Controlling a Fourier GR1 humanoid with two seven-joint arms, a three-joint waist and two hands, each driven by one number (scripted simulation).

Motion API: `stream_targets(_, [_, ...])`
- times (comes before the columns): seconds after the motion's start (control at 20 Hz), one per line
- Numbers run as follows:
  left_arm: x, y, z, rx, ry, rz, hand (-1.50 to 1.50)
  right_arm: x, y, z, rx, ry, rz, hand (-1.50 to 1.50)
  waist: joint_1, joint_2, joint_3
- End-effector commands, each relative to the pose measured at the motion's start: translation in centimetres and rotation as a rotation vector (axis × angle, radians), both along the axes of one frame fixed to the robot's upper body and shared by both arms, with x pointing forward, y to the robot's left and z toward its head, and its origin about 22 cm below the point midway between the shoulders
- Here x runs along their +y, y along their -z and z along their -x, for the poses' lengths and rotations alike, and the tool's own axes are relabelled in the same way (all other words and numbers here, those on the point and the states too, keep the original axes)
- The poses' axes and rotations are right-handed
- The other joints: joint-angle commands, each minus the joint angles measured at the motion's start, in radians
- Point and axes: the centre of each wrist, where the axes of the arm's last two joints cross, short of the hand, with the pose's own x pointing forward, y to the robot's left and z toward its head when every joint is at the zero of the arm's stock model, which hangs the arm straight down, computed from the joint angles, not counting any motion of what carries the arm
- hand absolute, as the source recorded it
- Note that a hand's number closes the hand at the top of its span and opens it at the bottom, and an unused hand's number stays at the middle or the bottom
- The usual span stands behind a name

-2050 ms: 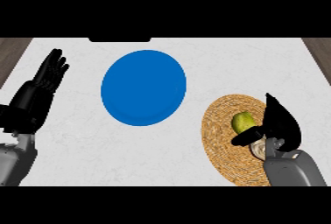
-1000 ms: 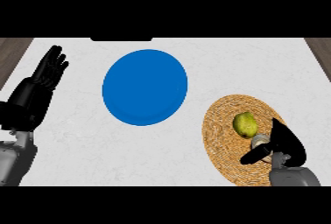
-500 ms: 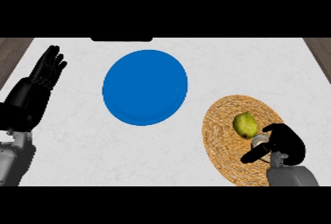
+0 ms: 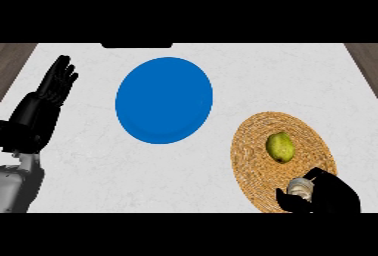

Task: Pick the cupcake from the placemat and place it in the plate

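Since two seconds ago, only the right arm has drawn back. Left hand (image 4: 46,107) rests open; blue plate (image 4: 164,100) waits. On the placemat (image 4: 255,150), beside a green fruit (image 4: 280,147), the right hand (image 4: 328,196) curls round the cupcake (image 4: 301,186), which might slip if lifted quickly.

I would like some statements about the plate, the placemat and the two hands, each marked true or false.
1. The blue plate has nothing on it. True.
2. A green fruit lies on the woven placemat. True.
3. The right hand is at the plate. False: it is at the placemat's lower edge, fingers curled round a pale cupcake.
4. The left hand holds the fruit. False: it rests open at the left edge.
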Motion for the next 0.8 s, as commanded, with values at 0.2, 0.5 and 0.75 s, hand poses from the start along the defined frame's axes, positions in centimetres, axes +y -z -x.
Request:
stream_targets(0.2, [1.3,-1.4,-0.4,-0.017,0.001,0.002,0.00,1.4,-4.8,1.0,-0.212,-0.116,0.113,1.50,0.006,0.004,0.003])
stream_targets(0.5, [-0.3,0.5,-0.4,-0.016,-0.008,-0.013,0.00,6.7,-9.1,2.4,-0.434,-0.277,0.001,1.50,0.006,0.004,0.002])
stream_targets(0.75, [-0.3,-0.2,-0.8,-0.005,0.008,0.004,0.00,9.0,-13.2,2.4,-0.660,-0.395,-0.179,1.50,0.012,0.005,0.003])
